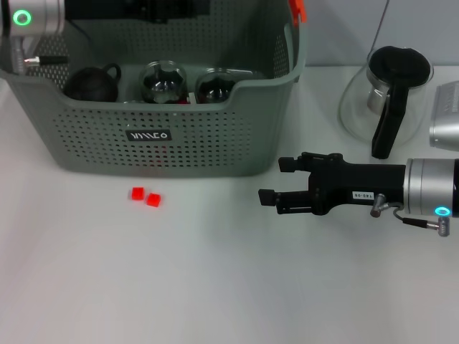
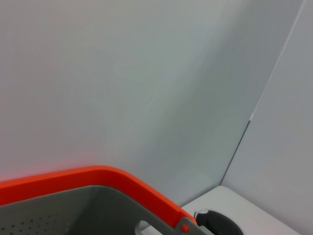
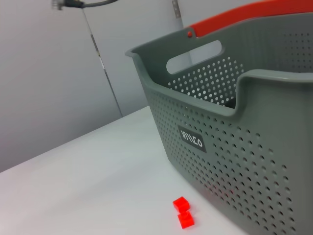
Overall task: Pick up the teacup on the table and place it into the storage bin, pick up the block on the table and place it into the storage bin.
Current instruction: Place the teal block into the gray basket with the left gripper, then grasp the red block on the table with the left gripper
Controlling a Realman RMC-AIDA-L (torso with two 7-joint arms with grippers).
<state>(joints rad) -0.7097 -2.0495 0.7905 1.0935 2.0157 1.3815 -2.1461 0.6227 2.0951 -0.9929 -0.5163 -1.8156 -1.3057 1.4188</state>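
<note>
The grey-green perforated storage bin [image 1: 93,143] stands at the back left, with its black label [image 1: 149,135] facing me. In it lie a dark round vessel with a handle [image 1: 93,82] and two glass cups [image 1: 163,82]. Two small red blocks [image 1: 145,196] lie touching on the table just in front of the bin. They also show in the right wrist view [image 3: 183,211], next to the bin [image 3: 234,142]. My right gripper [image 1: 276,179] is open and empty, low over the table to the right of the blocks, pointing at them. My left arm [image 1: 29,18] is above the bin's back left.
A glass pitcher [image 1: 387,93] with a black lid and handle stands at the back right, with a silver object [image 1: 445,115] beside it. The bin's orange-red handle clip [image 1: 297,8] shows at its right rim, and also in the left wrist view [image 2: 98,177].
</note>
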